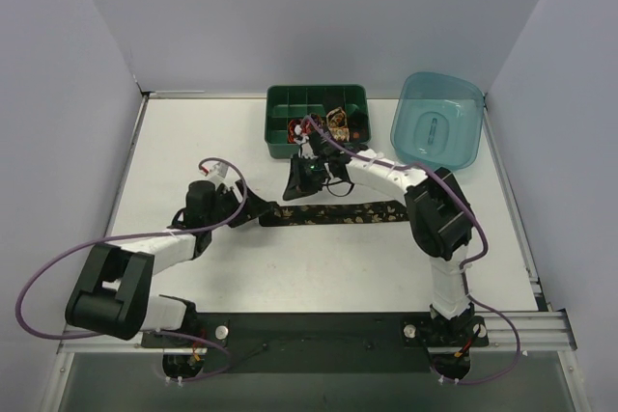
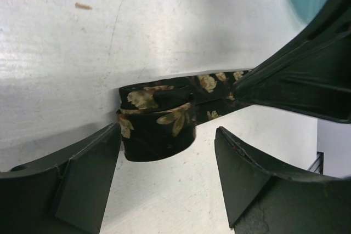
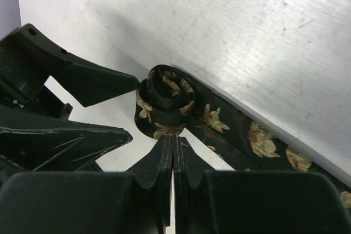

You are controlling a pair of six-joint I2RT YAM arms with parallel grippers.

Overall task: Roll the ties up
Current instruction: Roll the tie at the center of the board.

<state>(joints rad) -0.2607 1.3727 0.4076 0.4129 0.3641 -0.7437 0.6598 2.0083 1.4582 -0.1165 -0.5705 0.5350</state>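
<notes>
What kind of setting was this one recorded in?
Probably a lab data-collection booth: plain pale walls box in a white table, two robot arms are bolted at its near edge, and a patterned tie, green compartment tray and teal tub are set out.

No legible text, labels, brand marks, numbers or signs appear in any of the 3 views.
</notes>
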